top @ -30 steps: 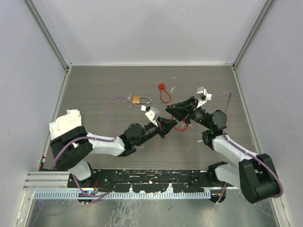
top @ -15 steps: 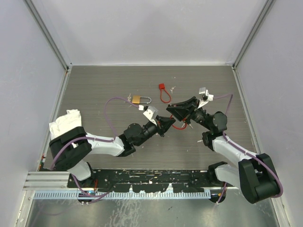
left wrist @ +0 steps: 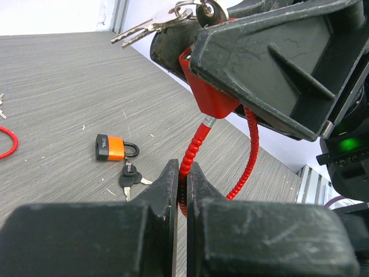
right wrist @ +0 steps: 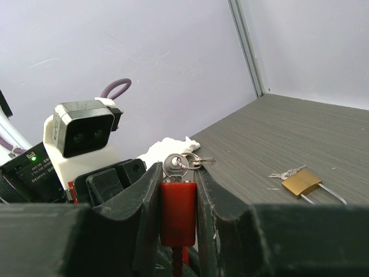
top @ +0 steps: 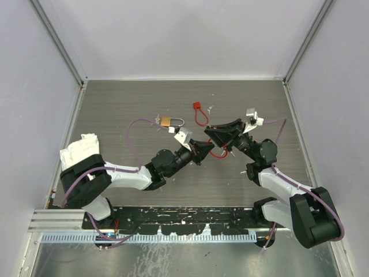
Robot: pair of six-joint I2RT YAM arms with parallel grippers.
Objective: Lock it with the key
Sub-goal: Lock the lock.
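Both arms reach high over the table (top: 127, 104), and their tips meet at its middle. The left gripper (left wrist: 181, 176) is pinched tight on the cable of a red cable lock (right wrist: 177, 210). The right gripper (right wrist: 178, 173) clamps that lock's body. The key (left wrist: 167, 17) stands in the top of the body, with spare keys hanging from its ring.

There are two cable locks, and the second red cable lock (top: 200, 117) lies farther back. There are two padlocks. The brass padlock (top: 168, 121) has what looks like a silver bunch (right wrist: 286, 172) beside it. The orange padlock (left wrist: 110, 147) has dark-headed keys (left wrist: 129, 178) beside it.
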